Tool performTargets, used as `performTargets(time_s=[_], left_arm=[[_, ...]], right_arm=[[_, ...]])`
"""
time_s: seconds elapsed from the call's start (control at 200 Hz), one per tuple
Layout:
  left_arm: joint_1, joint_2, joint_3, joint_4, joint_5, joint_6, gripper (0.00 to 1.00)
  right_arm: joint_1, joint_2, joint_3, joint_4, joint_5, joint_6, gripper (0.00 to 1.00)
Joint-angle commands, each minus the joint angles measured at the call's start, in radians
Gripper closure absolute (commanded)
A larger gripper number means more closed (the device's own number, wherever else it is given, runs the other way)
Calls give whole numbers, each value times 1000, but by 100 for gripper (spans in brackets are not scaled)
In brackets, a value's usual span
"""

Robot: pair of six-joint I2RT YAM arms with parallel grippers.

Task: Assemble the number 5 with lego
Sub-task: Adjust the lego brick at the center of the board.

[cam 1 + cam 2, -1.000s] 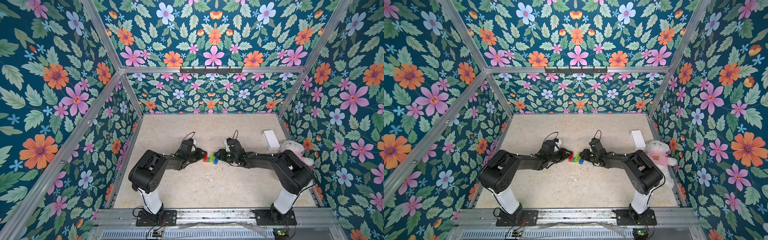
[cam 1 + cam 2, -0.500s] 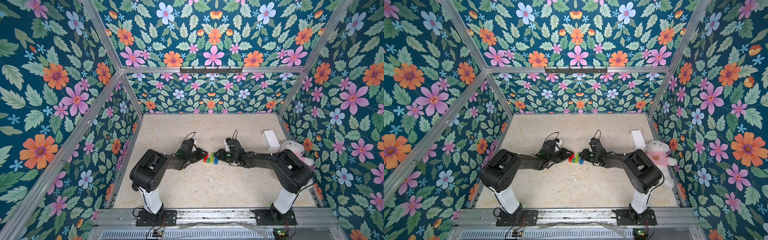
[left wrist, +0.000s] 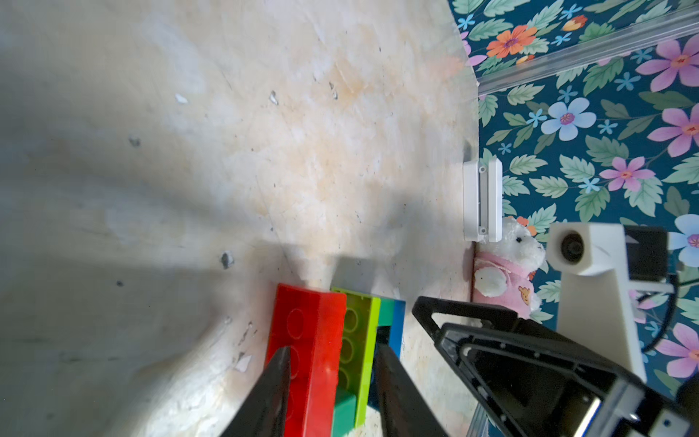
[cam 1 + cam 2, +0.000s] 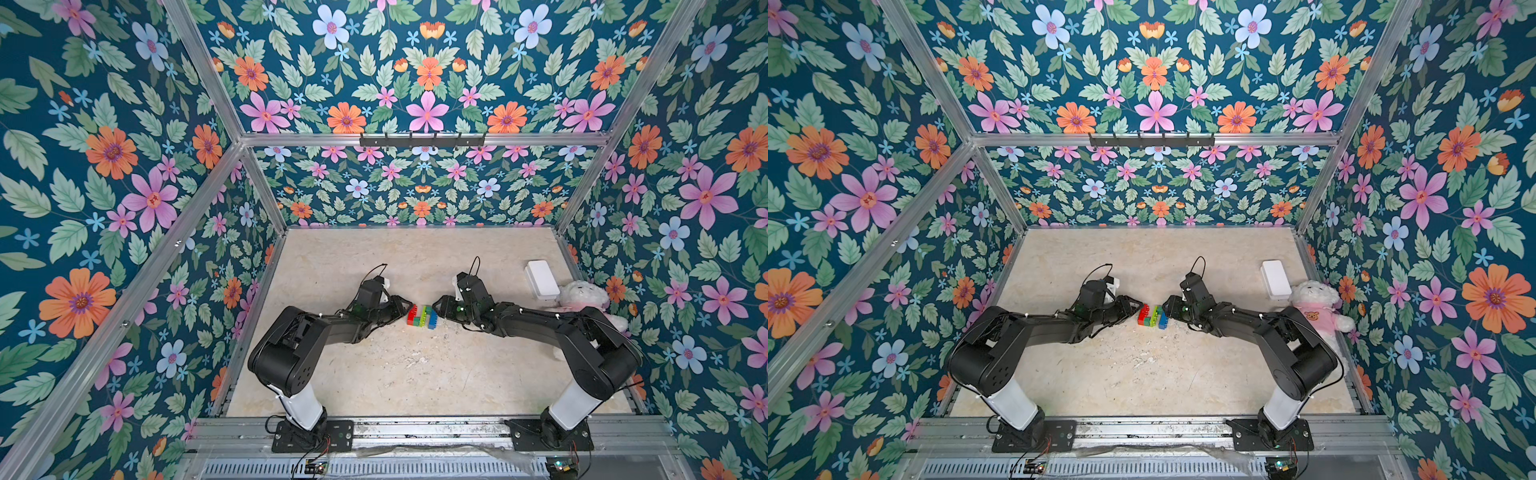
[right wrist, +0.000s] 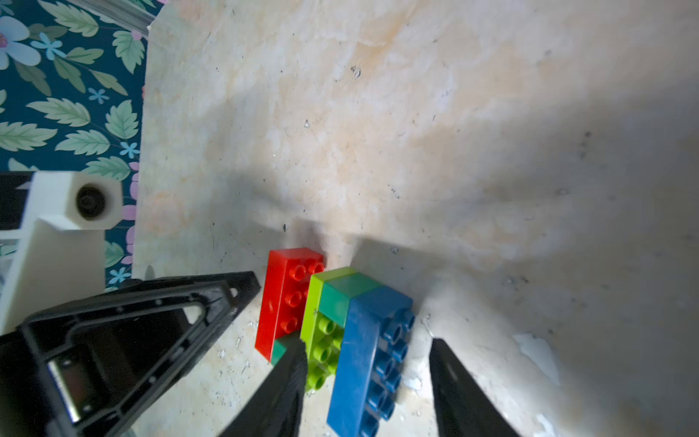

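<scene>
Here, lego (image 4: 422,316) on beige table (image 4: 415,374), floral walls (image 4: 415,83).

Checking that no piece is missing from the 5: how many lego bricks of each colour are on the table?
red brick: 1
lime-green brick: 1
blue brick: 1
dark-green bricks: 2
Total: 5

The number 5 (image 4: 422,316) lies flat in the middle of the table (image 4: 415,374), between the left gripper (image 4: 407,309) and the right gripper (image 4: 435,309) (each straddles one end of it). Far back on the right sits the box (image 4: 541,279), with the bear (image 4: 582,296) just in front of it, against the right wall.
</scene>
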State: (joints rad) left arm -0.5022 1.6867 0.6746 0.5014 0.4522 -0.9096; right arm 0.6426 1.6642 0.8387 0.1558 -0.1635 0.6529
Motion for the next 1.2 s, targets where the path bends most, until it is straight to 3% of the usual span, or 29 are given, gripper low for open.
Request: performTargets(time_s=[0.0,0.38,1.2], left_arm=[[5,-20,-4,-26,-4,28,58],[4,-1,-41,89,62,-26,59],[22,44,-95,248,94,-77,61]], right_arm=[[33,-35,31,-121,52,-18,45],[134,45,196,-298,80,13,41],[173,135,278,-324,53,60,41]])
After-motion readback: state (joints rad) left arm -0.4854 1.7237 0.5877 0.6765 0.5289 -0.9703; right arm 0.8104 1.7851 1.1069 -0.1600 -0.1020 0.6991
